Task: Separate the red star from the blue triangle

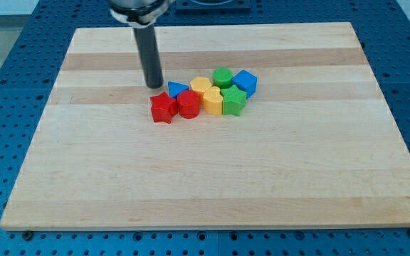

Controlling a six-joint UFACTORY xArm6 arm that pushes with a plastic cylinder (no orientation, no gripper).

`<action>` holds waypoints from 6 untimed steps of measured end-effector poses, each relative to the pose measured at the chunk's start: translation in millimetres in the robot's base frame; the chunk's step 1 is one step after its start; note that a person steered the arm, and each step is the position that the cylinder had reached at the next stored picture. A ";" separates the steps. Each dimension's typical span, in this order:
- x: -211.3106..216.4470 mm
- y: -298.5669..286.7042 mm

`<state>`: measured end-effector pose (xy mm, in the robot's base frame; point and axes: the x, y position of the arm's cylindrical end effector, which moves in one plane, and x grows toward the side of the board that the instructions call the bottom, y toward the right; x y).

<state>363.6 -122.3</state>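
Observation:
The red star (163, 108) lies near the middle of the wooden board (212, 192), at the left end of a tight cluster of blocks. The blue triangle (177, 89) sits just above and to the right of it, touching or nearly touching it. My tip (153, 85) rests on the board just left of the blue triangle and above the red star, a small gap from both.
The cluster also holds a red round block (188, 104), a yellow hexagonal block (201, 86), a yellow block (212, 102), a green round block (223, 77), a green block (234, 101) and a blue cube (245, 82). A blue pegboard (6, 85) surrounds the board.

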 end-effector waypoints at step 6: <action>63.8 63.4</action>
